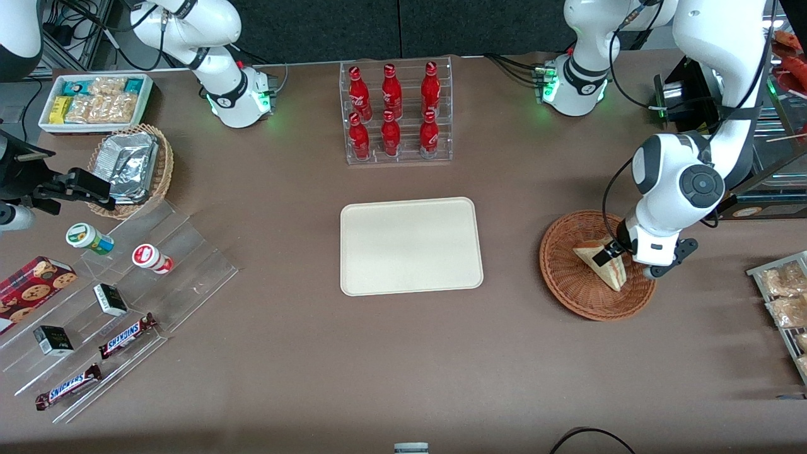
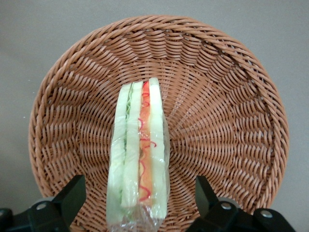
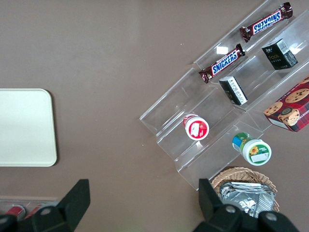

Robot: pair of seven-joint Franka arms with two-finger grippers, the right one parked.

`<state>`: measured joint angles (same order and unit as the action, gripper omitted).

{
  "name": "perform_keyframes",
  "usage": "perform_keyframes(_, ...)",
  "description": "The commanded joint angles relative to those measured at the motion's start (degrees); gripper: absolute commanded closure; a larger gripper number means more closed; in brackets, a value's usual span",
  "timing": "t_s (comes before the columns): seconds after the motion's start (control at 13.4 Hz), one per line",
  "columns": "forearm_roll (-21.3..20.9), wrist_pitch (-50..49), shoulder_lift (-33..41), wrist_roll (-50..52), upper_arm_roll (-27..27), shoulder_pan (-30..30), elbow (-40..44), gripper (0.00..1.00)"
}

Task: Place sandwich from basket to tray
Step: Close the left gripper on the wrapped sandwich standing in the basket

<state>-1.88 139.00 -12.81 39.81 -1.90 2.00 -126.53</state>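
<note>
Over the basket (image 2: 227,96) the claw (image 2: 137,203) is spread on both sides of the sandwich (image 2: 140,159); it should go lower, pinch the bread gently, then lift toward the tray (image 1: 411,246)

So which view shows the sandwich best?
The left wrist view: the sandwich stands in the basket, layers facing up, between the open gripper. The front view shows it partly hidden; the right wrist view, not at all.
</note>
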Motion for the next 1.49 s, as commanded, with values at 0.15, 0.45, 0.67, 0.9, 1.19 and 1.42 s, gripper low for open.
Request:
perform_keyframes(0.15, -1.20, 1.54, -2.04, 3.42, -0.12, 0.02, -0.12, 0.01)
perform_keyframes(0.45, -1.20, -1.08, -3.09, 4.57, -0.12, 0.11, -0.03, 0.54)
perform_keyframes(0.67, -1.20, -3.20, -2.40, 4.49, -0.12, 0.37, 0.32, 1.00)
perform_keyframes(0.9, -1.55, -11.43, 0.67, 3.61, -0.38, 0.73, 3.03, 1.00)
perform_keyframes(1.19, -1.38, -30.59, 0.86, -0.07, -2.84, 3.18, 15.24, 1.00)
perform_keyframes(1.42, -0.67, -31.86, 1.21, -1.67, -4.85, 6.95, 17.02, 1.00)
